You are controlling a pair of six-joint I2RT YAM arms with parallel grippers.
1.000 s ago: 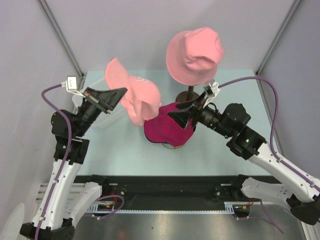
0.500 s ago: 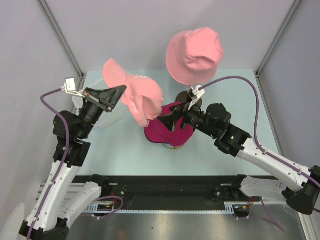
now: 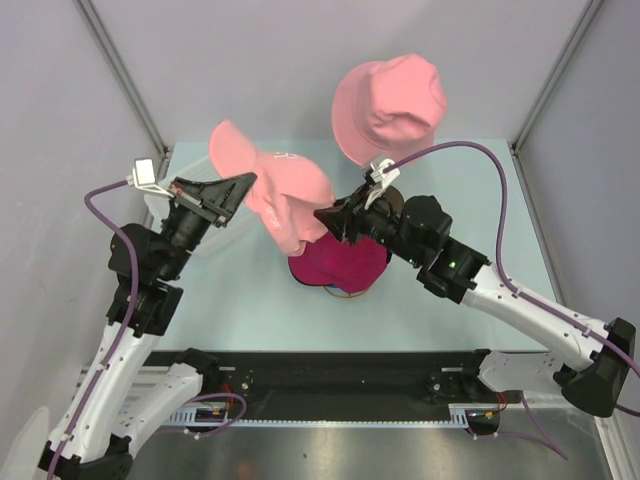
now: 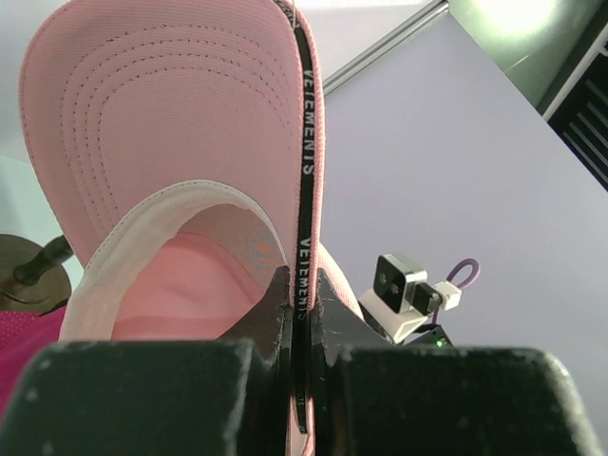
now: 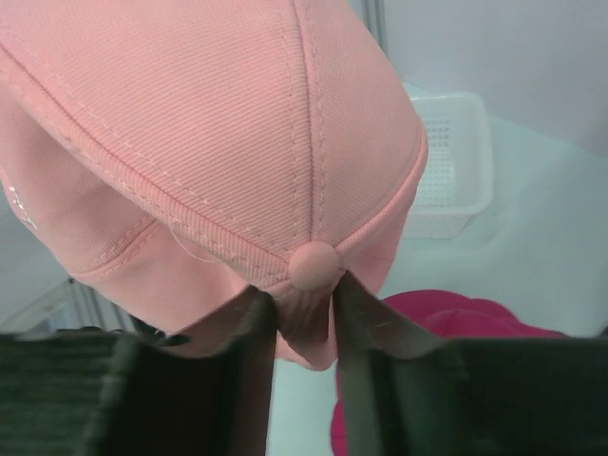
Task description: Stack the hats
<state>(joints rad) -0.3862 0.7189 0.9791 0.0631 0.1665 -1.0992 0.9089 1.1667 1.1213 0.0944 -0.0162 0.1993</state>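
My left gripper [image 3: 248,182] is shut on the edge of the light-pink cap [image 3: 285,195] and holds it in the air over the table's middle. In the left wrist view [image 4: 299,275] the jaws pinch its black lettered band, with the cap [image 4: 171,114] seen from the inside. My right gripper [image 3: 322,214] is at the cap's crown. In the right wrist view [image 5: 306,294] it pinches a fabric fold just under the cap's [image 5: 218,123] top button. The magenta cap [image 3: 345,262] sits below it, also in the right wrist view [image 5: 456,318]. The salmon bucket hat [image 3: 390,105] sits high on a stand behind. No royal-blue cap shows clearly.
A white slatted basket [image 3: 215,238] lies at the left behind my left arm, and shows in the right wrist view [image 5: 451,161]. The stand's dark round base [image 4: 28,271] is behind the magenta cap. Grey walls close in the back and sides.
My right gripper has moved left from over the magenta cap to the light-pink cap's crown. My left gripper has kept the cap held up, shifting slightly.
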